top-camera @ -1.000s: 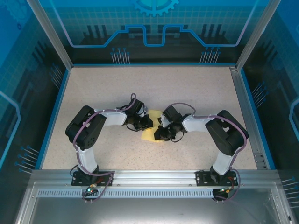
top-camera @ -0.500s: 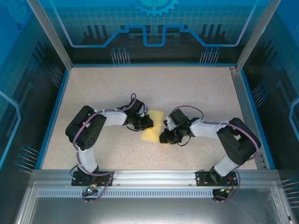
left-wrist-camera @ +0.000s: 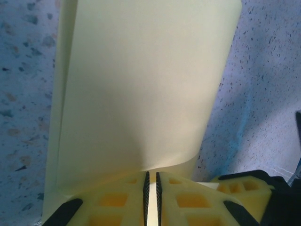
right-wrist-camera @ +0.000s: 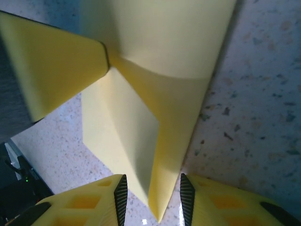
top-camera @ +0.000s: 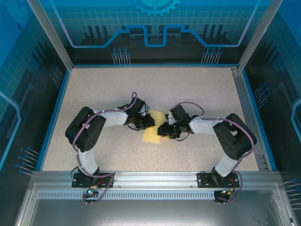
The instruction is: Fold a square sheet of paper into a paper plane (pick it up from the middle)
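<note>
Paper (top-camera: pixel 151 135) on table (top-camera: pixel 103 89) centre, between grippers. Left gripper (left-wrist-camera: pixel 151 181) near closed, pressing down on paper. Right gripper (right-wrist-camera: pixel 151 186) part open, straddling folded tip, no grip. Risk: paper slips under left fingers, fold skews.

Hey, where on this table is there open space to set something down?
Bare: the far half of the table up to the back wall, and the near strip between the arm bases. Crowded: mid-table, where left gripper and right gripper meet at the paper.
</note>
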Robot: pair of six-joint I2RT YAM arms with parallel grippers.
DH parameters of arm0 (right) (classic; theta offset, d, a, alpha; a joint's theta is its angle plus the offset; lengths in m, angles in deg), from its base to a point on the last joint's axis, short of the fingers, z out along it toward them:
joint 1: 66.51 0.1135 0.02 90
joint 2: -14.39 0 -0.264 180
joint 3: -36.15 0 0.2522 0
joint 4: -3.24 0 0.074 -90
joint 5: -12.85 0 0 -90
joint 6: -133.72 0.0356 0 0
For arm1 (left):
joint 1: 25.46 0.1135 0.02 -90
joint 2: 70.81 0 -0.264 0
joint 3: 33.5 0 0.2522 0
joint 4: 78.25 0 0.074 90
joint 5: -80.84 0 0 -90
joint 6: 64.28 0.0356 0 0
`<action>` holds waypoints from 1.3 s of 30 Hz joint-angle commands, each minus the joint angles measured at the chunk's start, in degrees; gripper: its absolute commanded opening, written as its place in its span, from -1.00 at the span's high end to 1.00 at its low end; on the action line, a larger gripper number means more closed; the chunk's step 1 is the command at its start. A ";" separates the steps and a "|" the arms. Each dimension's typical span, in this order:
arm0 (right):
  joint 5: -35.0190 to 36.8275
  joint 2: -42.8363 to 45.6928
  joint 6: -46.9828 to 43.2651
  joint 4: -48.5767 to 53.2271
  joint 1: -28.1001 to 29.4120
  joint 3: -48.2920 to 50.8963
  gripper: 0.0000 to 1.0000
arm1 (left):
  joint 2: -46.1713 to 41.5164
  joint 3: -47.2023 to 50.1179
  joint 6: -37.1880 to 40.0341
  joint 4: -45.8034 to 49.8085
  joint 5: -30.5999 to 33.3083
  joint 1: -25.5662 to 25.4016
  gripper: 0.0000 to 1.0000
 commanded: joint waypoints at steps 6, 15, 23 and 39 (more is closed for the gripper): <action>-0.28 -2.70 2.58 -2.58 -0.72 -0.60 0.24 | 0.44 -1.47 0.48 1.34 1.03 -0.19 0.69; -1.09 -3.44 4.14 -4.08 -0.60 -1.74 0.28 | 2.17 -1.93 0.10 1.11 1.12 -0.21 0.69; -1.13 -3.72 4.34 -4.25 -0.54 -2.40 0.30 | 2.31 -2.20 0.11 1.35 1.20 -0.23 0.69; -0.48 1.32 1.15 -2.95 -0.89 -1.00 0.73 | -6.70 -0.70 -0.90 2.63 6.04 -0.11 0.55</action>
